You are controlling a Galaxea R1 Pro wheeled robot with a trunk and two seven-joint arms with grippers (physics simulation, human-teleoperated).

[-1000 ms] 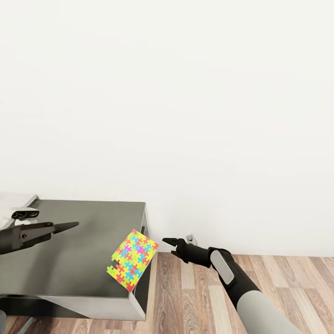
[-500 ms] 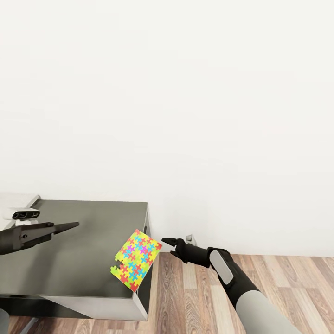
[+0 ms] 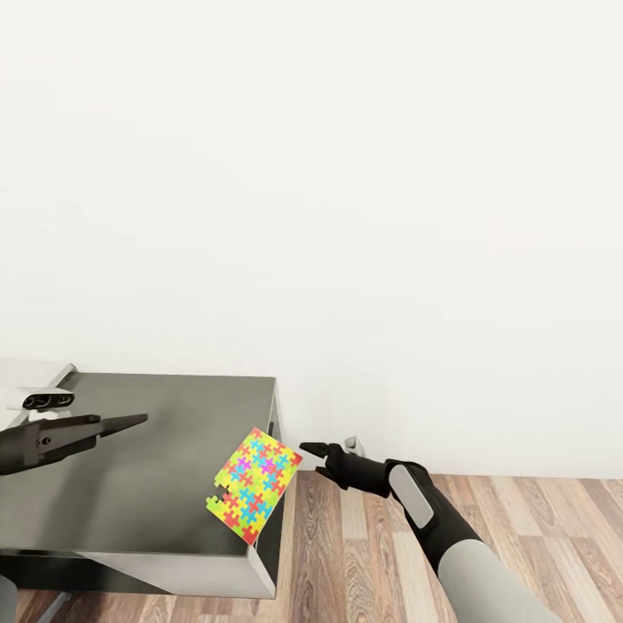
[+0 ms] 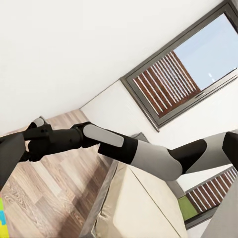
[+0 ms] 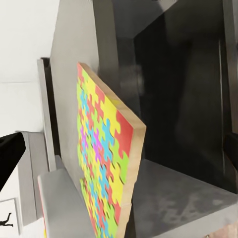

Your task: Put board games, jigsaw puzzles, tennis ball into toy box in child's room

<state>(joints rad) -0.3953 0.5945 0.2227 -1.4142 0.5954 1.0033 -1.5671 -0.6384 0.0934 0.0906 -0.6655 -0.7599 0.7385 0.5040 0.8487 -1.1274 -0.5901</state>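
I see the jigsaw puzzle [image 3: 254, 484] overhanging the dark table's [image 3: 138, 484] corner nearest my right gripper [image 3: 315, 457], whose fingers look spread. My left gripper [image 3: 130, 421], spread open, hovers over the table

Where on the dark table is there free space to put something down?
The table is bare from its back edge along the wall to its front edge, between the left gripper and the jigsaw puzzle. Its right front corner is crowded by that puzzle.

the jigsaw puzzle [image 3: 255, 484] was yellow, red, blue, pink and green; the table [image 3: 130, 484] dark grey; the floor [image 3: 519, 536] brown woodgrain
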